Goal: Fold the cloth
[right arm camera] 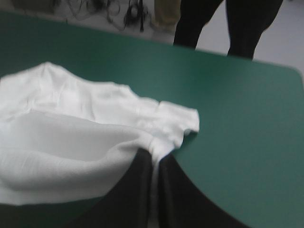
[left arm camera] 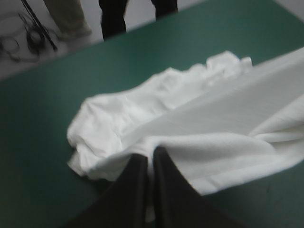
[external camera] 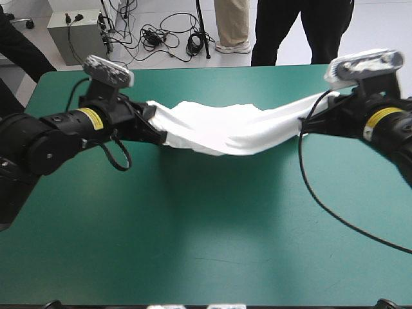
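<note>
Your left gripper (external camera: 159, 129) is clamped on the T-shirt (external camera: 232, 129), its two black fingers (left arm camera: 137, 185) drawn together into a narrow arch with white fabric pinched at the tips. In the left wrist view the cloth fans out from that pinch, a smooth taut band running off to one side and a crumpled mass bunched ahead of the gripper (left arm camera: 151, 154).

Your right gripper (external camera: 309, 120) has the same hold on the other end. Its fingers (right arm camera: 178, 194) are all but together, with a fold of shirt (right arm camera: 71, 142) gathered between them and a short flap spilling just beyond the tips (right arm camera: 155, 154).

Both arms reach in high over the far half of the table (external camera: 206, 244). The left arm comes in from the left edge with its forearm angled toward the middle. The right arm comes in from the right edge, its wrist pointing back across. The two grippers face each other, well apart.

Between them the T-shirt hangs as a long white band, high at each grip and sagging in the middle, casting a shadow on the teal-green cover beneath. From above, you cannot tell whether the sagging middle touches the cover. The near half of the table shows only the teal-green cover.
</note>
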`<state>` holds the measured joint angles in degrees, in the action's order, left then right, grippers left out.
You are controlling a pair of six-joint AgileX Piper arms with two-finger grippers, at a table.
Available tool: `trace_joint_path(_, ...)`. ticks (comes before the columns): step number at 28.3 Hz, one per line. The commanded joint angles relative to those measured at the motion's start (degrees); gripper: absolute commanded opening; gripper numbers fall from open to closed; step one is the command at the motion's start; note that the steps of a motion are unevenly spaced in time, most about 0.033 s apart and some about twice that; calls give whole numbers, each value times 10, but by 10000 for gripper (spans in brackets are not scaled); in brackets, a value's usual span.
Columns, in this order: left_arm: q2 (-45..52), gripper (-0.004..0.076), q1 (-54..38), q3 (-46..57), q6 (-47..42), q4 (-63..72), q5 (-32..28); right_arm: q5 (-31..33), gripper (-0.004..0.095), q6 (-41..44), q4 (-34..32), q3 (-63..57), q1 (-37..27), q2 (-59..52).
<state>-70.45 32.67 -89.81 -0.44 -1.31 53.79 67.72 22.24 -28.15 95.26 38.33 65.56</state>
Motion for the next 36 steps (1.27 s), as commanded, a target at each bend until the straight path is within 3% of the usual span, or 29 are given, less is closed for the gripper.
trace_joint_path(1,15,-9,3,-100,1,-43,-46,-28,-17,-20,-81,120,0,7)
trace_joint_path(6,15,-9,3,-204,4,-92,-70,-34,-17,-50,-105,247,0,30)
trace_joint_path(12,15,-9,3,-293,35,-91,-149,-99,-17,-74,-94,352,0,47)
trace_joint_path(22,16,-9,3,-341,53,-86,-214,-212,-17,-75,-70,382,0,47)
trace_joint_path(27,7,-9,3,-341,60,-91,-236,-238,-17,-86,-74,382,0,56)
trace_joint_path(32,-49,-9,3,-340,38,-148,-285,-240,-17,-77,-139,382,0,112)
trace_joint_path(33,-73,-9,3,-340,13,-178,-312,-239,-17,-37,-183,382,-4,143)
trace_joint_path(36,-113,-9,3,-340,-33,-235,-348,-247,-17,26,-223,382,-32,188)
